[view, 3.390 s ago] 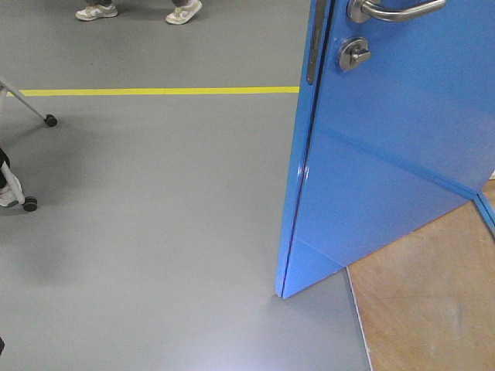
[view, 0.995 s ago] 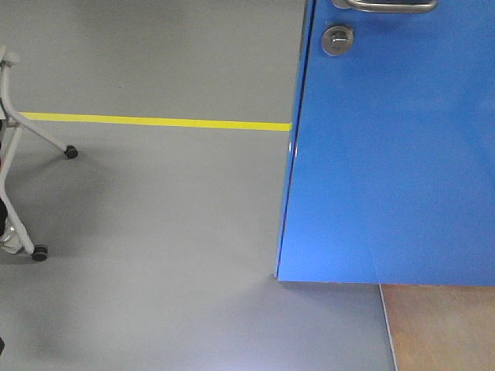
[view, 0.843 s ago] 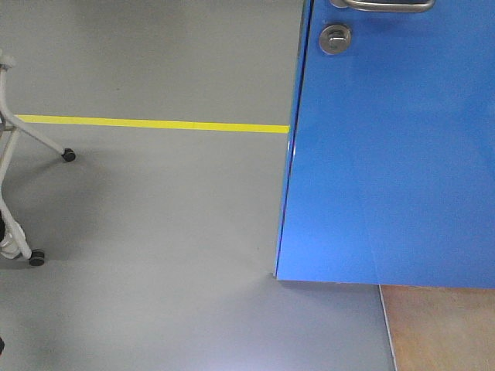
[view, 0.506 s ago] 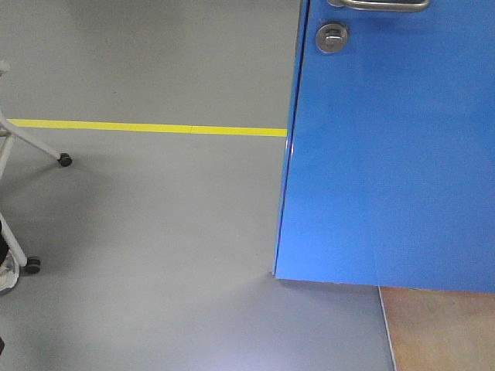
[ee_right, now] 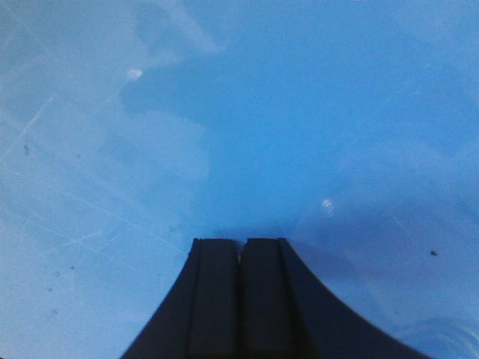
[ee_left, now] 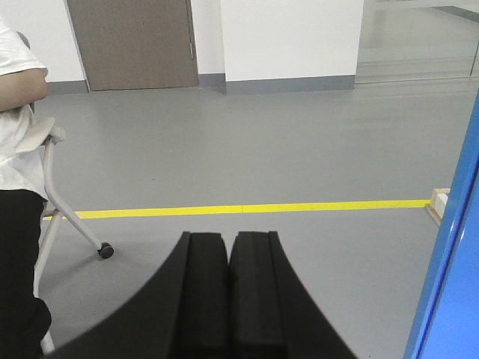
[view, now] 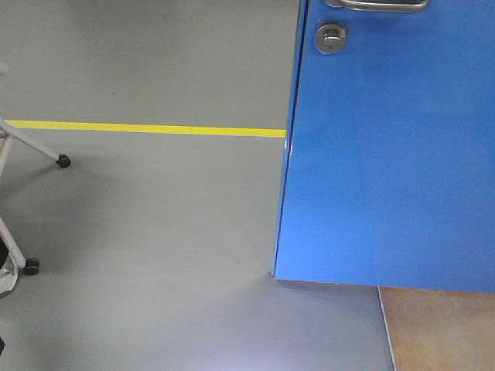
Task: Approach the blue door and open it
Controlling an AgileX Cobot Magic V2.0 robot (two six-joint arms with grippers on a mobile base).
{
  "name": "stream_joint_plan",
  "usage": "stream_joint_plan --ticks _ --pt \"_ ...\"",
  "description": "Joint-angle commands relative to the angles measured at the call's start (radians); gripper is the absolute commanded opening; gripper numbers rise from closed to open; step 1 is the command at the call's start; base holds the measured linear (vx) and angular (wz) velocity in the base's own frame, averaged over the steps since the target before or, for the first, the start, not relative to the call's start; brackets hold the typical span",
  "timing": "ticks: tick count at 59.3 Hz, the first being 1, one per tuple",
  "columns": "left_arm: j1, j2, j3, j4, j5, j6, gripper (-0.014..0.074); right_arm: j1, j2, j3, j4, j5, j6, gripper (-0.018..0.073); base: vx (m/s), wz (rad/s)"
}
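Note:
The blue door (view: pixel 387 154) fills the right half of the front view, its free edge at the centre and its bottom corner on the grey floor. Its silver lever handle (view: pixel 379 5) and round thumb-turn lock (view: pixel 330 38) sit at the top. My right gripper (ee_right: pixel 241 243) is shut with nothing in it, its tips right up against the blue door (ee_right: pixel 239 112), which fills that view. My left gripper (ee_left: pixel 228 238) is also shut and empty, pointing past the door edge (ee_left: pixel 449 277) toward the open floor.
A yellow floor line (view: pixel 147 129) crosses the grey floor left of the door. A wheeled white chair frame (view: pixel 23 154) stands at the left, with a person in a white shirt (ee_left: pixel 19 149) on it. Wooden flooring (view: pixel 441 328) lies in front of the door. A brown door (ee_left: pixel 131 41) is far off.
The door swung from angled to nearly square with the view over the last seconds. In the last second the view crept forward and right; the chair slid toward the left edge.

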Motion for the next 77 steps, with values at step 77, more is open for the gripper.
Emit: stream_joint_plan --ticks 77 --pt "-0.001 -0.018 -0.024 -0.002 -0.076 -0.004 0.0071 0.025 -0.769 1.114 -0.824 -0.228 -0.015 -0.0004 0.0 0.0"
